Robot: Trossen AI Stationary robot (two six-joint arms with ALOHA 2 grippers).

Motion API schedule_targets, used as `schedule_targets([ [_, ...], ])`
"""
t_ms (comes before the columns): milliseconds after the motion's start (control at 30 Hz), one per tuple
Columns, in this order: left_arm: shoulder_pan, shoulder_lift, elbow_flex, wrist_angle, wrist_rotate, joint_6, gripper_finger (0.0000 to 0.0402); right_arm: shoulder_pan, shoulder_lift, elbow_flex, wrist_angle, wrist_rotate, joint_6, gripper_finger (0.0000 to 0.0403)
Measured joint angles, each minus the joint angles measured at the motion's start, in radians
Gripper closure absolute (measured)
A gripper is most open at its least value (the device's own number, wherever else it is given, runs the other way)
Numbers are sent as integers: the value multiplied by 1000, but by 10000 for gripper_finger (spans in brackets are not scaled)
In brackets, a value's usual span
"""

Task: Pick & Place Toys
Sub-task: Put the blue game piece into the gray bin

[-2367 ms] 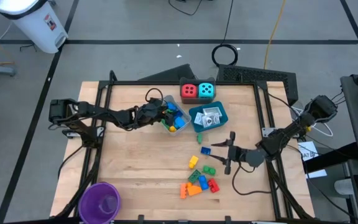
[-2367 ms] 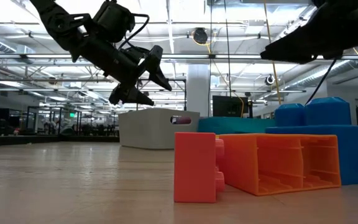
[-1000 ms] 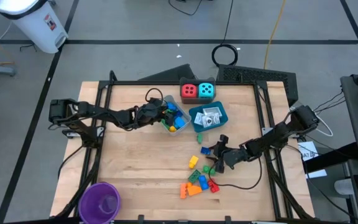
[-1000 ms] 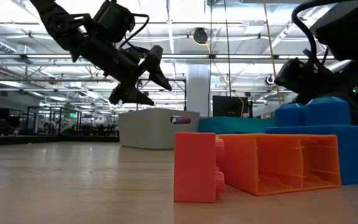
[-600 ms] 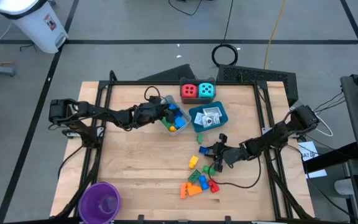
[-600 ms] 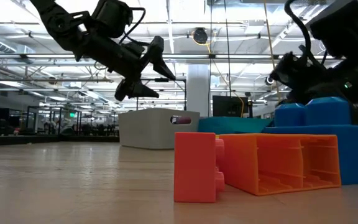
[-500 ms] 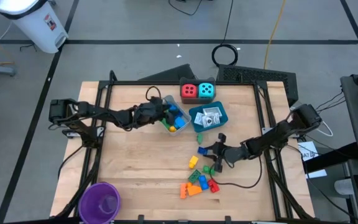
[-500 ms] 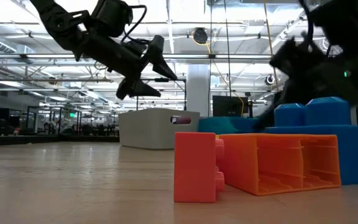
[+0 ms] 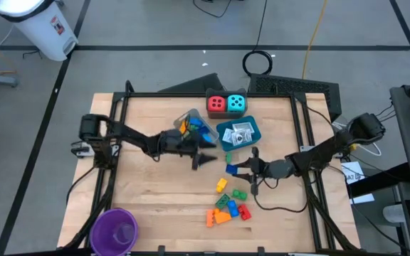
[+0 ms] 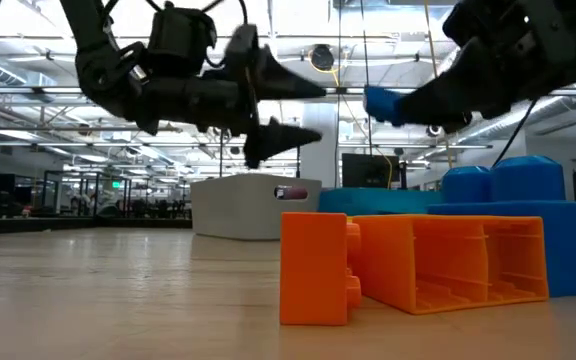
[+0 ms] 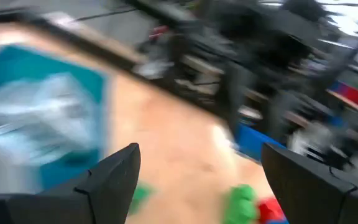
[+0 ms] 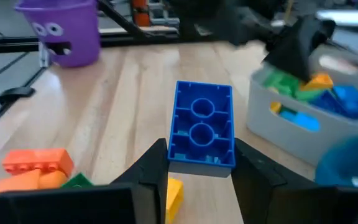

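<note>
From above, the right gripper clamped a blue brick over the table, beside the teal tray. The left gripper hung spread and empty just left. In the right wrist view, the brick sat between the fingers.

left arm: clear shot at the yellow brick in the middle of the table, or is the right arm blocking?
Probably yes. The left gripper, fingers open and empty, hangs just beyond the yellow brick; bare table lies between. The right gripper, holding a blue brick, sits off to the side.

Wooden table: purple cup, loose bricks, grey tray, blue tray, dice.
</note>
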Motion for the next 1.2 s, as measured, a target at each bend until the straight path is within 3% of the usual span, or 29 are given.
schedule_targets([
  [100,-61,50,1,113,3,74,64,-26,-25,0,2,-61,-23,300],
  [233,-144,89,51,118,-122,165,64,-39,-23,0,7,-89,-26,301],
  [433,-220,154,233,-61,-207,307,64,-40,11,0,24,-91,-35,301],
  [633,-228,172,400,-328,-263,363,64,-36,21,-2,21,-88,-37,299],
  [900,-218,173,446,-456,-239,371,64,-36,-1,1,65,-89,-88,301],
  [1200,-188,67,444,-615,-187,317,64,-12,-64,2,53,-113,-111,300],
])
